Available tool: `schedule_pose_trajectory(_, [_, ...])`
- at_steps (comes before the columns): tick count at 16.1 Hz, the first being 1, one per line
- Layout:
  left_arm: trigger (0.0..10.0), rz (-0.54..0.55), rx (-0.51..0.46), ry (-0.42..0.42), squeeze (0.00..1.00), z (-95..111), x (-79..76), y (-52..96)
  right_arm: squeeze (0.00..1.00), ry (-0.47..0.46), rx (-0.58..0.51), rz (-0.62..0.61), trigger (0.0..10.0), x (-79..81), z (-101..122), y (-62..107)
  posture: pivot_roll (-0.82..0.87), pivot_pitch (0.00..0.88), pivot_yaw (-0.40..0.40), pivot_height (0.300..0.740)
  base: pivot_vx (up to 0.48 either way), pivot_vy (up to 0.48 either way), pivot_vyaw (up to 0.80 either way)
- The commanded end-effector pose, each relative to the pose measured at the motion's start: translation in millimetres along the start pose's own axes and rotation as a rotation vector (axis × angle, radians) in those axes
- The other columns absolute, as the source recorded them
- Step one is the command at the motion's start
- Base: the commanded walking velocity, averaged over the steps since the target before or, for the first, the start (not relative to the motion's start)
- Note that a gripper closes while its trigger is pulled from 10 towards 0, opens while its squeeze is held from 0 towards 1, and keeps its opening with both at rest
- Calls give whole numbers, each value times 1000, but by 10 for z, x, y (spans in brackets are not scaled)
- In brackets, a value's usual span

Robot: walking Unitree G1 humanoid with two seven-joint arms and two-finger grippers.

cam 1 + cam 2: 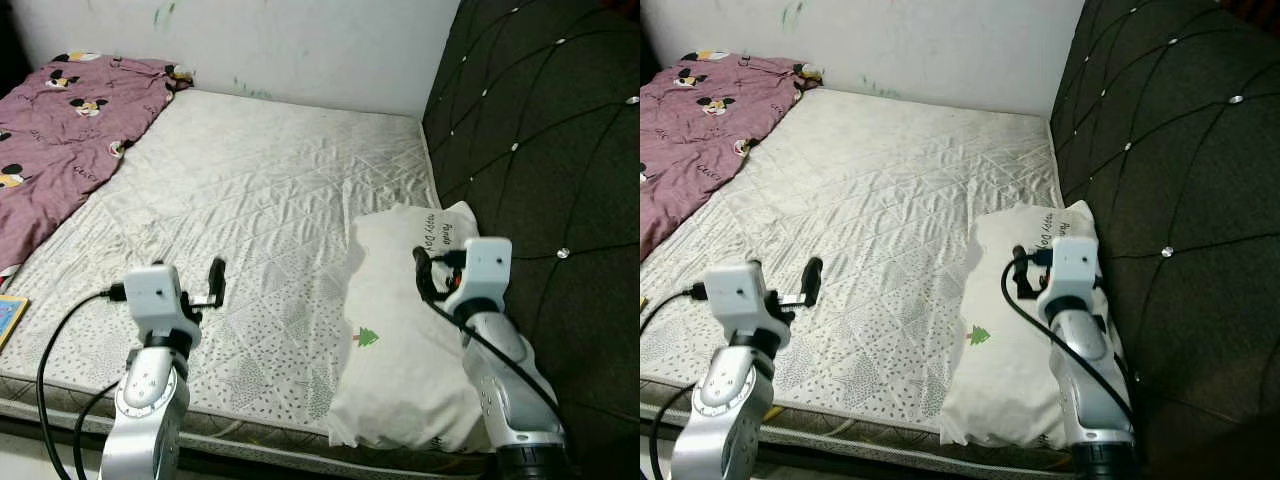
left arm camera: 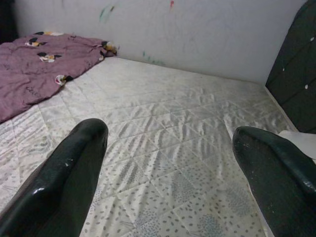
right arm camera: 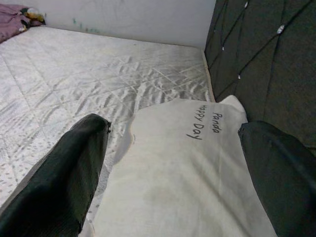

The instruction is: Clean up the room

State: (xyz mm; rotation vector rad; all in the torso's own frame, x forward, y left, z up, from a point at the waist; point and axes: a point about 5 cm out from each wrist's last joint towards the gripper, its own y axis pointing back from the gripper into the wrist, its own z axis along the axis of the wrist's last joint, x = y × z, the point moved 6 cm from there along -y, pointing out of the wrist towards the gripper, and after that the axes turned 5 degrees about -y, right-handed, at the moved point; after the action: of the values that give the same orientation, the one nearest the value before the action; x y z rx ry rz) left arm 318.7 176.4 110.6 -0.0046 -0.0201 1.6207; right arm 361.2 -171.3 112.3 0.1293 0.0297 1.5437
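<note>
A white pillow (image 1: 392,385) with a small green tree print and the words "Happy Day Panda" lies on the right side of the bare quilted mattress (image 1: 260,180), against the dark headboard. My right gripper (image 3: 173,129) hovers well above the pillow (image 3: 182,168), open, with nothing between its fingers. My left gripper (image 2: 168,131) is open over the front left part of the mattress (image 2: 168,98), also holding nothing. A purple cartoon-mouse blanket (image 1: 60,130) lies crumpled at the far left corner of the bed.
A dark tufted headboard (image 1: 540,130) rises along the right side. A white wall (image 1: 300,40) closes off the far end. A flat light-blue item (image 1: 8,315) pokes in at the left edge by the bed's front.
</note>
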Motion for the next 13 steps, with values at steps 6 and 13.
schedule_pose_trajectory(6, [10000, -16, -10, 2, 0, -63, -57, 24, 0, 24, -16, -42, 10000, -98, -49, -5, -27, 6, -74, 740, 0, 0, 0])
schedule_pose_trajectory(13, [10000, -3, -26, 13, 0, -57, -22, 17, 0, 24, -8, -43, 10000, -97, -125, -9, -19, 8, -79, 740, 0, 215, -766])
